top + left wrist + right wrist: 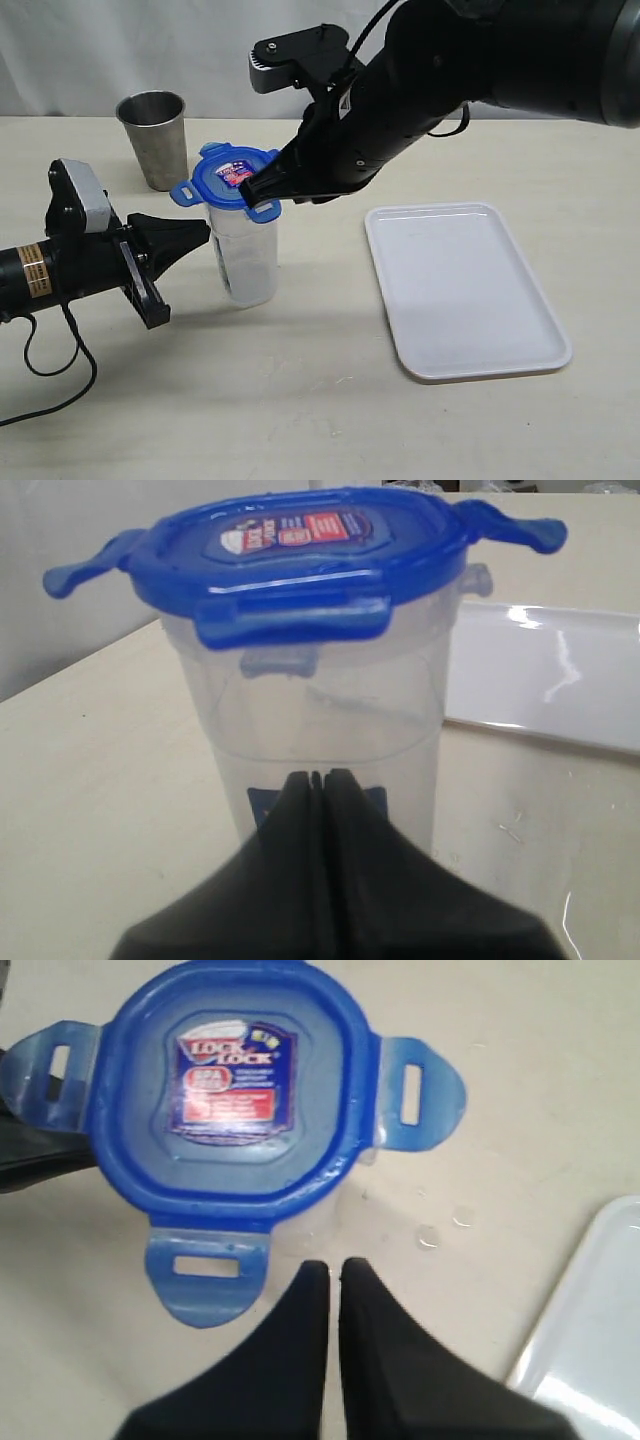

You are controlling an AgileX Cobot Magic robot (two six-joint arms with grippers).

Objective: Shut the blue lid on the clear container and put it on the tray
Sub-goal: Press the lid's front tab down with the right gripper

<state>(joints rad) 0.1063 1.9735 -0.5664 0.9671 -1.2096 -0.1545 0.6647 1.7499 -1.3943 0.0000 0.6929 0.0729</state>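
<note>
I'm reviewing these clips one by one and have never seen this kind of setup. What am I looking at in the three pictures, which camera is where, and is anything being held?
This is a robot with two black arms, each ending in a two-fingered gripper. The wide picture comes from a camera off the arms; the other two come from cameras on each arm's wrist, looking past the fingers.

On the pale table stand a clear container with a blue lid sitting on top, a grey metal cup behind it, and a white tray, with nothing on it, to the side.

The left gripper is shut, its tips at the container's side. The right gripper is also shut, its tips just over the lid's edge by one flap. Neither holds anything. All four flaps stick out unlatched.
</note>
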